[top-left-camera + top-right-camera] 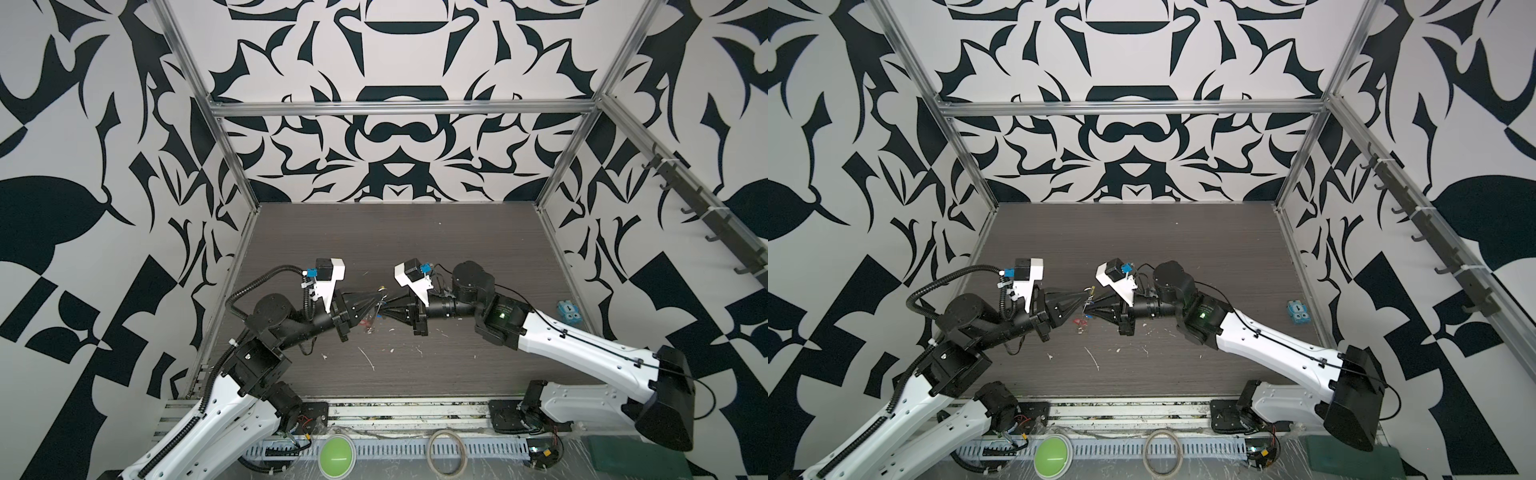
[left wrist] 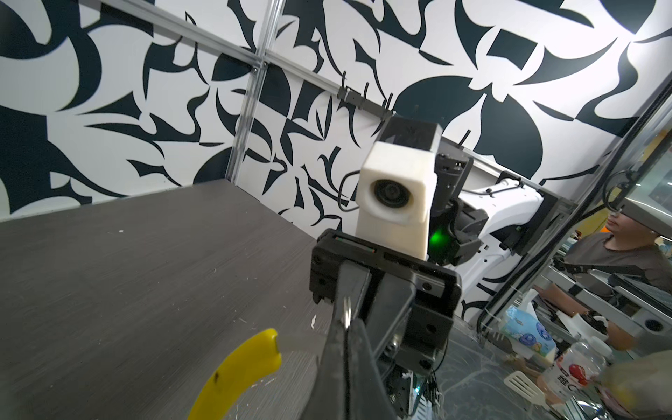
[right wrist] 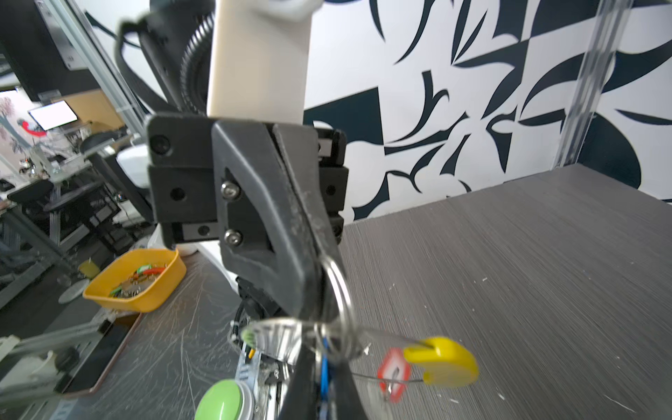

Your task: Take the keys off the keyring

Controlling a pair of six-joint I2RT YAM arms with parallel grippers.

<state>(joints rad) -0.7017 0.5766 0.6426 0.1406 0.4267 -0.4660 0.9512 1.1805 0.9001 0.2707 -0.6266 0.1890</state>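
The keyring [image 3: 442, 360], yellow sleeve foremost, hangs above the table [image 3: 509, 254] between both claws, keys [image 3: 394, 374] dangling. Left claw [image 3: 314, 291] pinches a silver ring [image 3: 343, 287]; right claw [image 2: 348, 320] is clamped tight on something unclear. The wire looks light and slippery, so I'd grip the sleeve.

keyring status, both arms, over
Left fingers shut on a silver ring. Right fingers shut, grip unclear. Red tag hangs at keyring. Nothing in the way.

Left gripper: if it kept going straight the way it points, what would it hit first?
Probably the right gripper: the left gripper points at it nearly tip to tip, with only a small silver ring between them.
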